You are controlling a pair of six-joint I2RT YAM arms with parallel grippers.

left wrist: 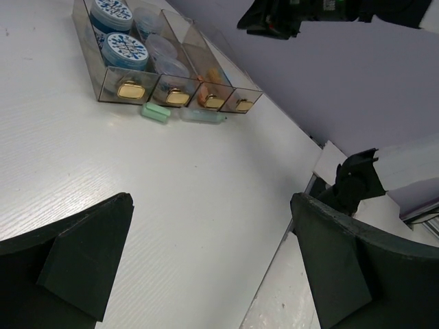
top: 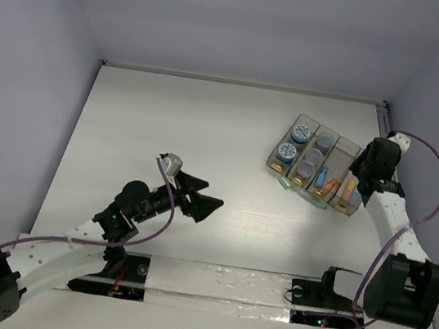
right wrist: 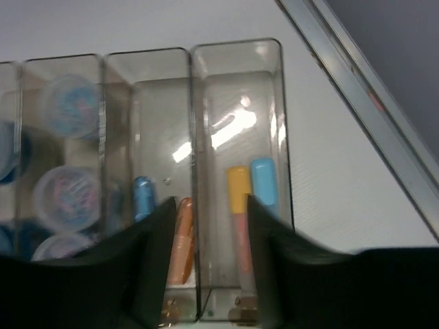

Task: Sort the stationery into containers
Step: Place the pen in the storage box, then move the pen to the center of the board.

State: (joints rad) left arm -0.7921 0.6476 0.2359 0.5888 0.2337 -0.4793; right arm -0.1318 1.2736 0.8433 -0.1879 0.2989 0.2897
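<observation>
No letters, numbers or brands are showing clearly enough to read. The blue tub lids [left wrist: 128, 49] in the organiser box [left wrist: 104, 86], at eleven o'clock in the left wrist view, are carrying a white print too small to read.

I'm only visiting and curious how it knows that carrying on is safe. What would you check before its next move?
1. Left tool open and empty: ok.
2. Right tool with jaws apart and nothing between them: ok.
3. All stationery inside the organiser box: not ok. A green stick and a pale stick lie on the table just outside it.
4. Right tool high enough above the box's dividers: cannot tell. It hovers over a divider, but its height is unclear.
5. Left tool's way to the loose sticks: ok, only bare table shows between them.
</observation>
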